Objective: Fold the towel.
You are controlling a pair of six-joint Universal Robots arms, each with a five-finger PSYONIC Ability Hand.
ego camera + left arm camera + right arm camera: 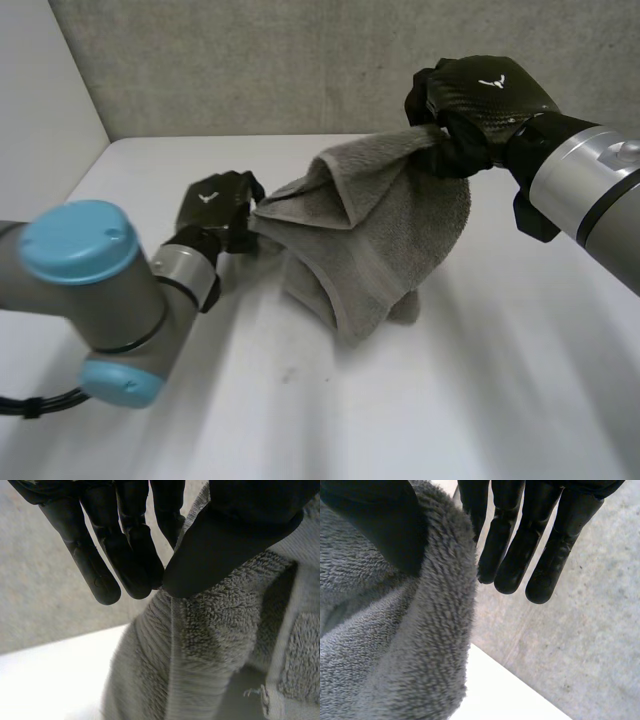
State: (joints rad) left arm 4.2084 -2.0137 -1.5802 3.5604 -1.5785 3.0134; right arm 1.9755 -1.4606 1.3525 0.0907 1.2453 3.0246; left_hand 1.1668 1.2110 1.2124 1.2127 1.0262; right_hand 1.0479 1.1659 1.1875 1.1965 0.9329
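Observation:
A grey towel (pixel 370 230) hangs bunched above the white table (pixel 480 400), its lower folds hanging clear of the tabletop. My right hand (pixel 480 100) holds its top corner high at the back right. In the right wrist view the thumb (pixel 380 520) lies over the towel (pixel 395 645). My left hand (pixel 215 205) is lower, at the towel's left edge. In the left wrist view its thumb (pixel 235 545) pinches the towel's hemmed edge (pixel 200 655) against the fingers (pixel 135 565).
A grey concrete wall (pixel 280 60) rises behind the table's far edge, and a pale side wall (pixel 40 110) stands at the left. Bare tabletop lies in front of the towel and to its right.

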